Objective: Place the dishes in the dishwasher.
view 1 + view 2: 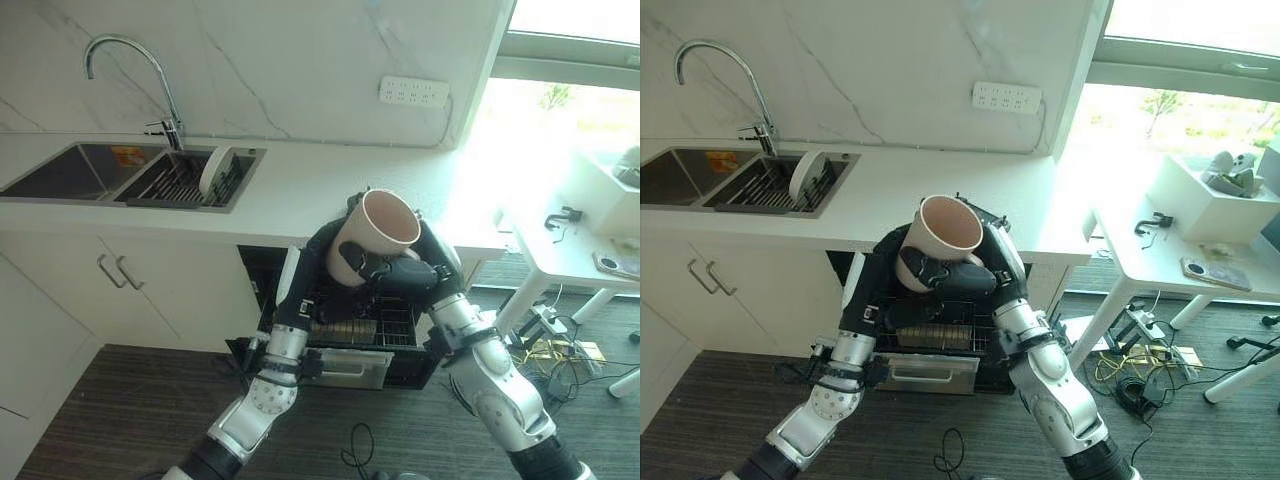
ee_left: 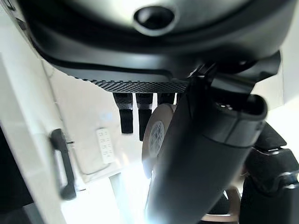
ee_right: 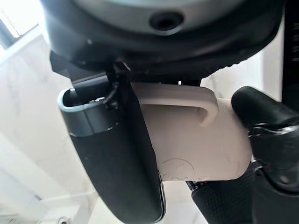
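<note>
Both hands around mug

Silver-grey arms, dark hands

Both hands crowded the space above the open dishwasher: the right hand was curled round the cream mug, and the left hand was pressed against its far side. The counter edge overhung the pulled-out wire rack, narrowing the way down. The rack's right part lay bare. A white plate stood well apart in the sink rack.
</note>
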Robot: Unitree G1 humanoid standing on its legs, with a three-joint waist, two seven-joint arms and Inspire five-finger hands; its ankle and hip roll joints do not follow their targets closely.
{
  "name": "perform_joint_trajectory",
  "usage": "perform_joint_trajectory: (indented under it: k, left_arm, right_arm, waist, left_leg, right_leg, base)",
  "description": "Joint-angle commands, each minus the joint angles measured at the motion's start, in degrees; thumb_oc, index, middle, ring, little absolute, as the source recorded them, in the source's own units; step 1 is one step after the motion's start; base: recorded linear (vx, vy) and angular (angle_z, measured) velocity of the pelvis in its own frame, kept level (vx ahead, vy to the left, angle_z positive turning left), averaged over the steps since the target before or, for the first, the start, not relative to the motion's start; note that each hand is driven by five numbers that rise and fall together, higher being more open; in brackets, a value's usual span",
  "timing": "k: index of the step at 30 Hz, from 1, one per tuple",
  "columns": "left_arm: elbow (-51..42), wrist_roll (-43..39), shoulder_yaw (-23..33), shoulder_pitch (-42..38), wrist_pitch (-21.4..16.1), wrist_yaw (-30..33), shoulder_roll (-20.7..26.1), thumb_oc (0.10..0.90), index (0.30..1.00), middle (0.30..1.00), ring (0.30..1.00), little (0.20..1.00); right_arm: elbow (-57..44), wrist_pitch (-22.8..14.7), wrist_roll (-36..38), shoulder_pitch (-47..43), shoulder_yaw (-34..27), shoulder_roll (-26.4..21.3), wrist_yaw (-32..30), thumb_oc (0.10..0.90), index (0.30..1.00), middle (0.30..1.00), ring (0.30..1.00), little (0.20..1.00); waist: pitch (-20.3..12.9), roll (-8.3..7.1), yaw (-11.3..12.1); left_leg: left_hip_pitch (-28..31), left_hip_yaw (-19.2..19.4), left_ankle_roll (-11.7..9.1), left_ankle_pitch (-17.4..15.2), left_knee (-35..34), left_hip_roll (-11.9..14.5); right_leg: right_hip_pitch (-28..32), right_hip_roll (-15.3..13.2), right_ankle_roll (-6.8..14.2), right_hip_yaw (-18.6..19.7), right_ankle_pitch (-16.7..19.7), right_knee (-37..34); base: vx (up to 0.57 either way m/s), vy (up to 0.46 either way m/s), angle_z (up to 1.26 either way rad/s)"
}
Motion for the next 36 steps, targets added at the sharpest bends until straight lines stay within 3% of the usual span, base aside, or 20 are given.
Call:
perform_joint_trajectory:
  k: [1, 12, 28, 32, 36]
  left_arm:
    - [2.7, -3.3, 8.6, 1.9, -0.5, 6.7, 1.3, 0.8, 0.9, 0.9, 0.9, 0.9]
    - [12.0, -3.6, 19.7, 4.6, 0.7, 11.8, 0.7, 0.8, 0.9, 0.9, 0.9, 0.9]
    - [21.3, -8.3, 28.9, 5.6, 0.9, 19.0, -1.7, 0.8, 0.9, 0.9, 0.9, 0.9]
    - [25.3, -17.7, 32.7, 5.8, 0.0, 20.3, -5.0, 0.8, 0.9, 0.9, 0.9, 0.9]
    - [29.0, -38.8, 37.4, 6.0, -2.1, 15.2, -10.2, 0.8, 0.9, 0.9, 0.9, 0.9]
  right_arm:
    - [-6.6, -12.7, 0.2, -6.8, -12.0, 2.0, -1.3, 0.4, 0.3, 0.3, 0.3, 0.3]
    - [-5.6, -12.9, 0.2, -5.3, -15.1, 1.7, -0.9, 0.4, 0.3, 0.3, 0.3, 0.3]
    - [-5.5, -12.2, -0.1, -5.6, -17.3, 1.2, -2.8, 0.4, 0.3, 0.3, 0.3, 0.3]
    - [-5.7, -11.9, -0.7, -5.8, -17.5, 1.3, -4.2, 0.4, 0.3, 0.3, 0.3, 0.3]
    - [-5.9, -11.1, -1.0, -6.4, -17.7, 1.1, -5.8, 0.4, 0.3, 0.3, 0.3, 0.3]
  waist:
    - [-1.2, -0.65, 0.5]
    - [-1.4, -0.44, 1.2]
    - [-2.0, -0.6, 1.1]
    - [-2.2, -0.79, 1.0]
    - [-2.4, -1.03, 1.0]
  left_leg:
    - [2.0, -3.0, -2.4, -2.2, -1.4, 3.7]
    - [2.0, -3.6, -2.8, -1.8, -1.4, 3.5]
    - [2.3, -3.9, -2.8, -1.8, -1.4, 3.2]
    - [2.3, -4.2, -2.8, -1.8, -1.4, 3.2]
    - [2.3, -4.4, -2.8, -1.8, -1.4, 3.2]
  right_leg:
    - [5.9, -4.7, 3.9, 0.4, -1.3, -2.9]
    - [6.3, -4.9, 3.4, -0.2, -1.4, -2.9]
    - [6.5, -4.8, 3.3, 0.1, -1.7, -2.9]
    - [6.5, -4.7, 3.2, 0.2, -1.8, -2.9]
    - [6.6, -4.8, 3.2, -0.1, -2.0, -2.9]
  base:
    - [0.01, 0.006, 0.05]
    - [0.01, 0.007, 0.05]
    - [0.0, 0.0, 0.0]
    - [0.0, 0.0, 0.0]
    - [0.0, 0.0, 0.0]
